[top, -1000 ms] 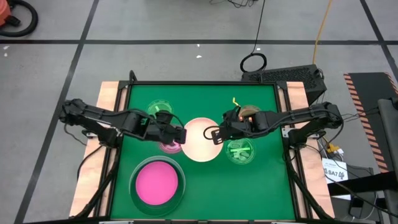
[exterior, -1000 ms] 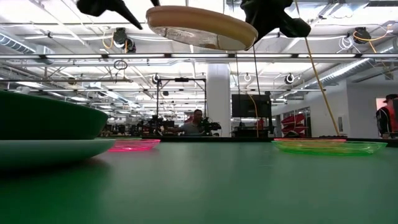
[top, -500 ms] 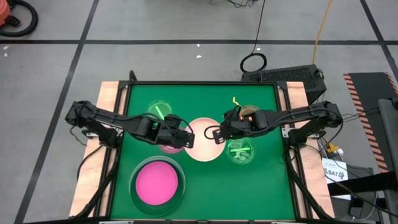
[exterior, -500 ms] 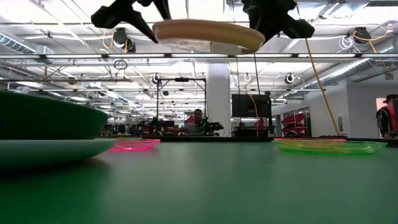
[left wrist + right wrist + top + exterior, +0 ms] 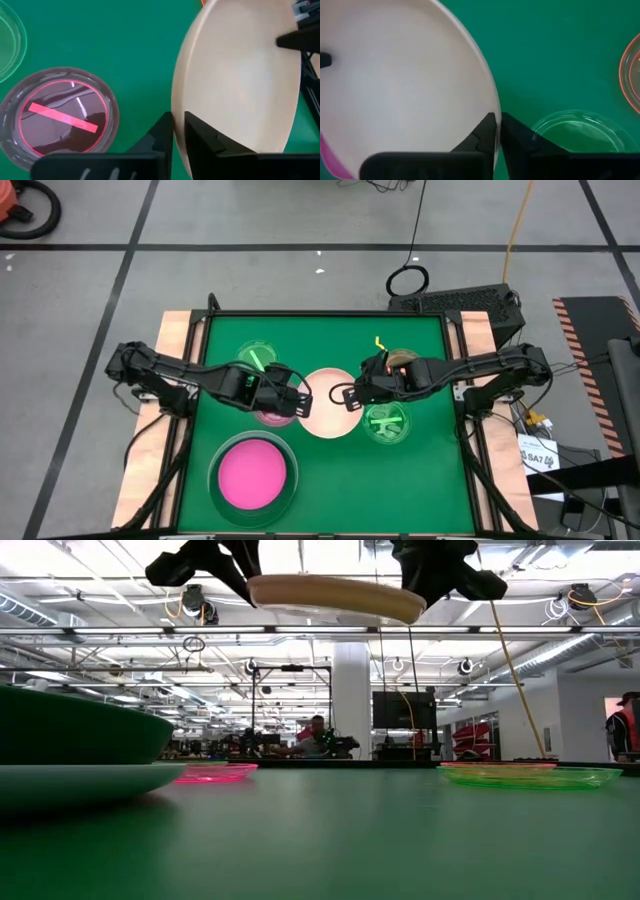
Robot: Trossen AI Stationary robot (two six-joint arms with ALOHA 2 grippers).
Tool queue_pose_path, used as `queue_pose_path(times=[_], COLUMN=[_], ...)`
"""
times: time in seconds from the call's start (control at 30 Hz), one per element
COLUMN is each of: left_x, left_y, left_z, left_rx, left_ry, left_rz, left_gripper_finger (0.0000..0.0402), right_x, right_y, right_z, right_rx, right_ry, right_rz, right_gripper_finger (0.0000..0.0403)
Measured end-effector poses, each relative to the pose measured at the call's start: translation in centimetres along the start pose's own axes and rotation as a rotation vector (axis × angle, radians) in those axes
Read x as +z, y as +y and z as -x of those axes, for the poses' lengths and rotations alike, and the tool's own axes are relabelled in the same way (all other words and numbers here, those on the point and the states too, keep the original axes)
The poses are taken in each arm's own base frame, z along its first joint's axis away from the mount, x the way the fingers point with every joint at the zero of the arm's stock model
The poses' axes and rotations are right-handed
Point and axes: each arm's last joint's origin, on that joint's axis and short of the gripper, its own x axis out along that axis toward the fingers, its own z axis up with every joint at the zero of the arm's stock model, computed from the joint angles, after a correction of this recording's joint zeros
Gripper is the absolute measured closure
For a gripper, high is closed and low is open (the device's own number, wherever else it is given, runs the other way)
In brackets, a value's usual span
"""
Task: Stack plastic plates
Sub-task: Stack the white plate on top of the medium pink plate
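A cream-white plate [image 5: 328, 402] hangs level above the table's middle, high in the low view [image 5: 335, 598]. My left gripper [image 5: 303, 402] is shut on its left rim and my right gripper [image 5: 349, 398] on its right rim. A hot pink plate [image 5: 252, 475] lies in a dark green plate [image 5: 70, 725] at the near left, and that rests on a pale mint plate [image 5: 80, 780]. Small translucent plates rest flat on the mat: a green one [image 5: 257, 358], a pinkish one [image 5: 57, 117], another green one [image 5: 385, 423] and an orange one [image 5: 402, 361]. My left gripper pinches the cream plate's left rim [image 5: 176, 100], one finger inside the rim and one outside. It comes from the table's left, slanting down. The plate is lifted clear of the table and about level. My right gripper pinches the opposite, right rim [image 5: 492, 95] between its two fingers, one on the inner face and one outside. It comes from the table's right, slanting down. The plate hangs between both grippers, clear of the mat.
The green mat [image 5: 330, 480] has bare room at the near middle and right. Wooden side strips [image 5: 175, 340] border the table. The small pinkish plate lies right under my left gripper. A person shows far off in the room behind.
My left gripper has moved toward the table's right, up to the cream plate's left rim, and has shut on it. The plate, tilted down to the right a second ago, now hangs nearly level. My right gripper keeps its hold.
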Motion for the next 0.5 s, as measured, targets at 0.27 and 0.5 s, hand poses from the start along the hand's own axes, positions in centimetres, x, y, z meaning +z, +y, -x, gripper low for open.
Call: queue_pose_path(times=[0.27, 0.5], left_x=[0.33, 0.48], left_y=[-0.02, 0.11], left_z=[-0.15, -0.23], left_rx=[-0.004, 0.005], left_ry=[-0.008, -0.002], left_rz=[-0.003, -0.009], left_gripper_finger=[0.0365, 0.0365], right_x=[0.08, 0.71], right_y=[0.28, 0.09], right_z=[0.05, -0.04], right_rx=[0.029, 0.053], right_ry=[-0.002, 0.06], right_rz=[-0.029, 0.003], right_gripper_finger=[0.0286, 0.0187])
